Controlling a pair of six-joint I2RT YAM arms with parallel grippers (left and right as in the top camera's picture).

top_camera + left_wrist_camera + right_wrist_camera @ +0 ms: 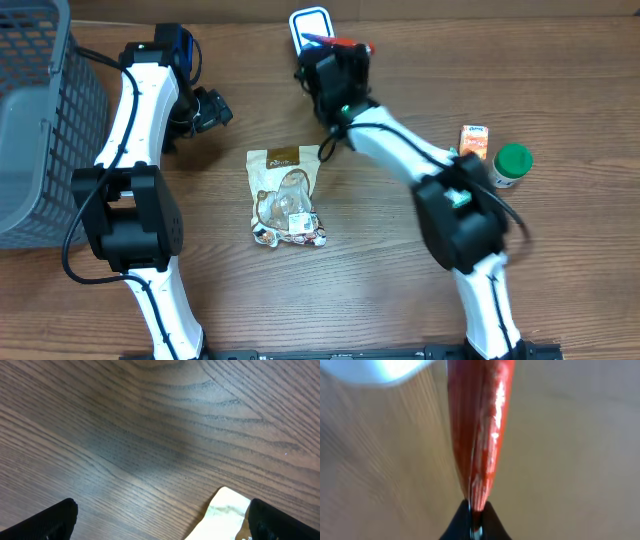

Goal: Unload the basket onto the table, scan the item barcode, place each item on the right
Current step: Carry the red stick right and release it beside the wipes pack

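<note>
I see my wood-grain table point(380, 290) carrying 1 snack pouch point(286, 197) near centre, a grey mesh basket point(40, 110) at 9 o'clock, an orange carton point(474, 141) and green-capped bottle point(512, 165) at 3, and a white scanner point(310, 25) at 12.

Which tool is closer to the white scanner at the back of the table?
Right. The right tool, gripping the red packet, is beside the scanner; the left tool sits well away.

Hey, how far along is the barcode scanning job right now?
Done: the red packet is off the table, pinched in the shut right gripper. In hand: it is held close to the white, blue-rimmed device at the far edge, likely the scanner; whether it has read, I cannot tell. Left: the snack bag, orange carton and green-capped bottle lie unscanned, the open left gripper near the bag.
</note>
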